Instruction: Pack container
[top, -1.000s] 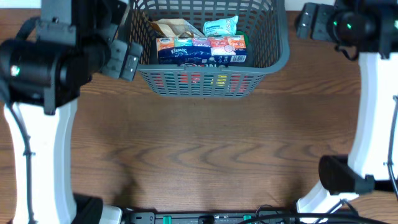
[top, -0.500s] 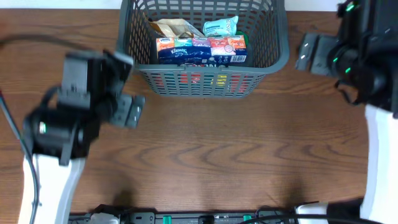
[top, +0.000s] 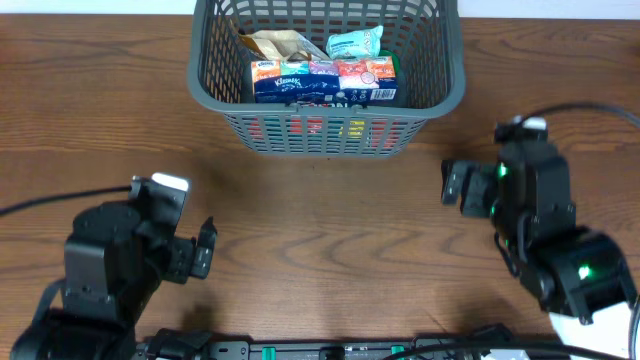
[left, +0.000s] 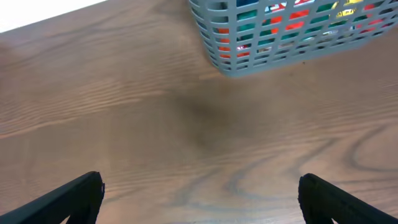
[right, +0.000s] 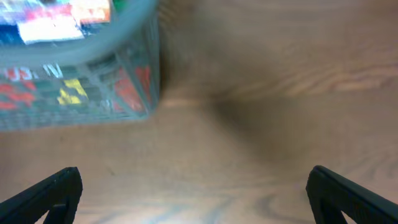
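The dark grey lattice container (top: 450, 80) stands at the back middle of the wooden table. It holds several packets, among them a blue tissue pack (top: 290, 80), a brown packet (top: 275, 45) and a light blue packet (top: 355, 42). The container also shows in the left wrist view (left: 273, 43) and, blurred, in the right wrist view (right: 81, 74). My left gripper (top: 200, 250) is open and empty at the front left; it also shows in its wrist view (left: 199, 193). My right gripper (top: 455, 185) is open and empty at the right, also in its wrist view (right: 196, 190).
Bare wooden table (top: 330, 230) lies between the two arms and in front of the container. A black strip with cables (top: 320, 350) runs along the front edge.
Both arms have drawn back from beside the container toward the front of the table and lowered. The container and its packets have not moved.
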